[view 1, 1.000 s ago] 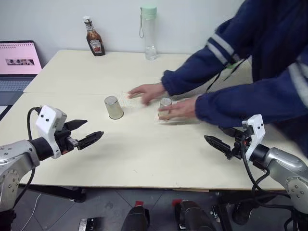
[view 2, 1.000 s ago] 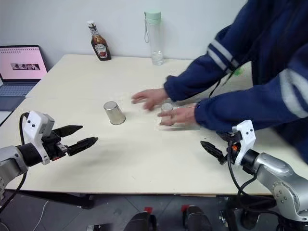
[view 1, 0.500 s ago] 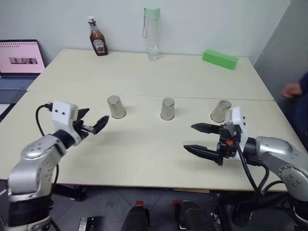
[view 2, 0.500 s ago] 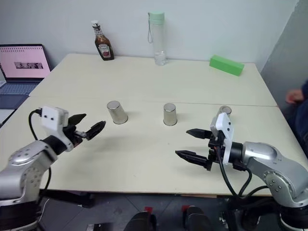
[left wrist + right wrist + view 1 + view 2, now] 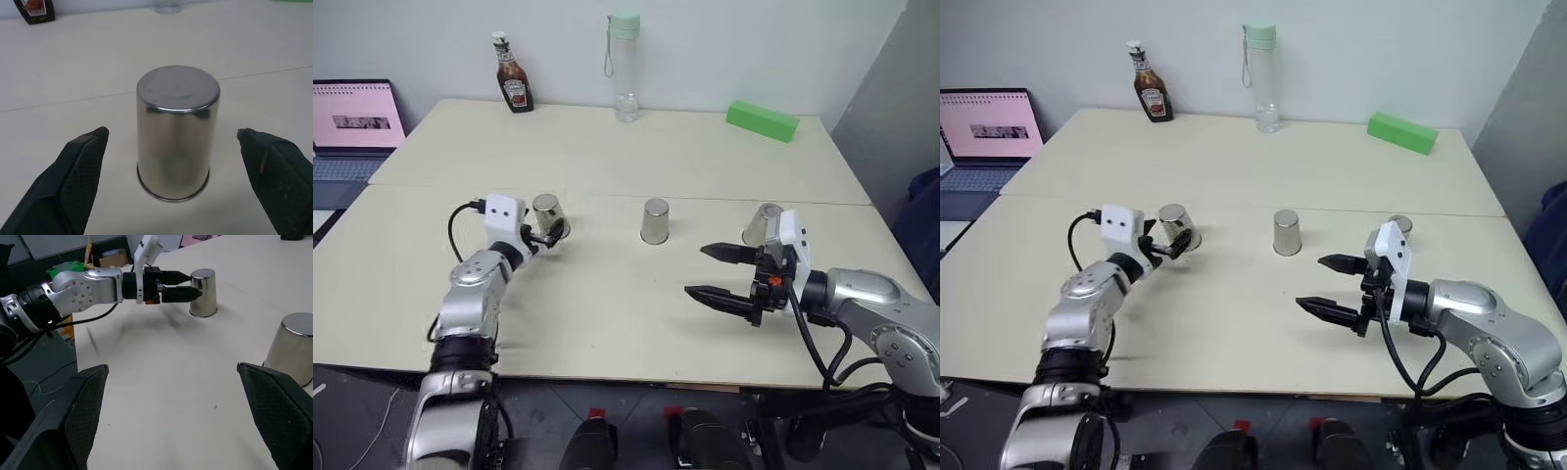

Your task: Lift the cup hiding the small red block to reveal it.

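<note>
Three alike silver cups stand upside down in a row on the table: a left cup [image 5: 547,207], a middle cup [image 5: 655,221] and a right cup [image 5: 763,225]. My left gripper [image 5: 548,238] is open, level with the left cup. In the left wrist view that cup [image 5: 177,132] stands just beyond the two black fingertips [image 5: 85,166], with a gap on each side. My right gripper [image 5: 697,270] hangs open over bare table in front of the right cup, touching nothing. The small red block is hidden; I cannot tell which cup covers it.
A ketchup bottle [image 5: 512,86], a tall clear bottle [image 5: 622,67] and a long green block [image 5: 762,119] stand along the far side of the table [image 5: 607,304]. A laptop [image 5: 352,122] sits at far left. A person's blue sleeve [image 5: 925,206] shows at the right edge.
The person's arms left the table, uncovering all three cups. My left gripper moved forward up to the left cup. My right gripper shifted left and now stands wide open.
</note>
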